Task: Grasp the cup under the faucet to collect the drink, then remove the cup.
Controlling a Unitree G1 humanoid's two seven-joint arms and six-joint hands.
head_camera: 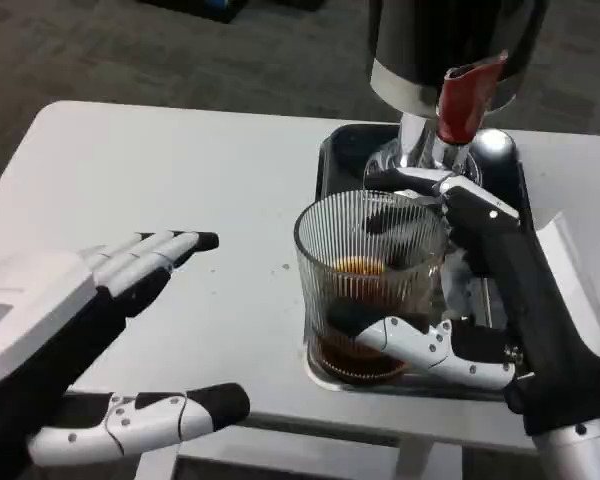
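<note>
My right hand point(450, 290) grips the ribbed glass cup point(370, 285) (dark drink inside) beneath the faucet point(460, 100); my left hand point(100, 350) waits open, holding nothing.

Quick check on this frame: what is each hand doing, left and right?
Left hand: open, fingers apart, holding nothing, beside the table edge.
Right hand: grips the ribbed glass cup, which has dark drink in it, below the faucet.
</note>
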